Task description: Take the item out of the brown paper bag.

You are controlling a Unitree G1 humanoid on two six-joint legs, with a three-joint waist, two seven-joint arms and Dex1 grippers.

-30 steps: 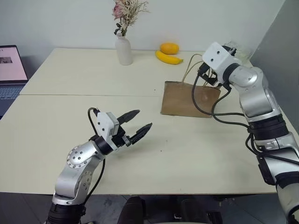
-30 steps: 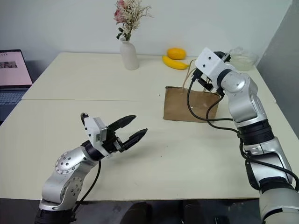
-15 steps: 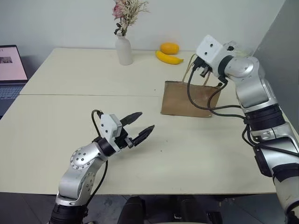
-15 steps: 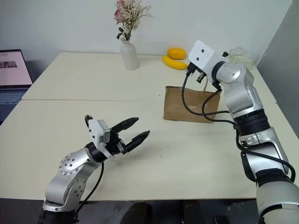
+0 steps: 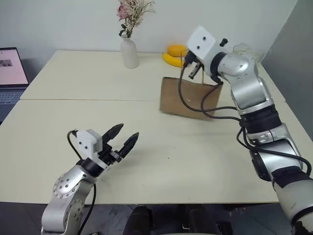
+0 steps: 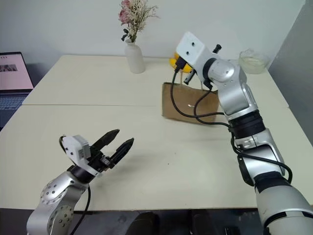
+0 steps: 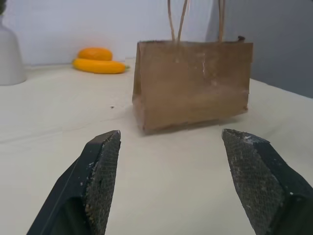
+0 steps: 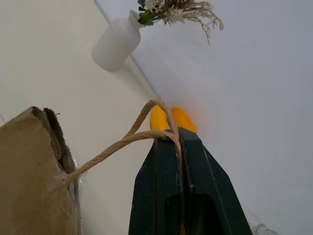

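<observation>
No readable brand or label on the bag [image 5: 188, 100], vase [image 5: 129, 53] or fruit; the laptop [image 5: 11, 73] screen at the table's [image 5: 88, 88] left edge shows a page too small to read.

R arm reaches out high over the table's far right part, wrist about level, white camera block uppermost, pincer aimed fwd and left. R pincer [image 8: 175, 136] is clenched on the bag's twine handles [image 8: 124, 139], both loops pinched between the black fingers just above the bag's open top. Bag stands upright toward the far right of the table, in front of the banana [image 7: 99, 65] and orange fruit [image 7: 95, 53]; vase w/ dried flowers sits near the far edge, left of the fruit.

L arm is bent low near the table's near edge, pincer [image 5: 122, 138] pointing fwd and right toward the bag, well apart from it. L pincer is released, fingers [image 7: 100, 171] spread wide, nothing between them.

The item can't be seen; the bag's inside is hidden.
</observation>
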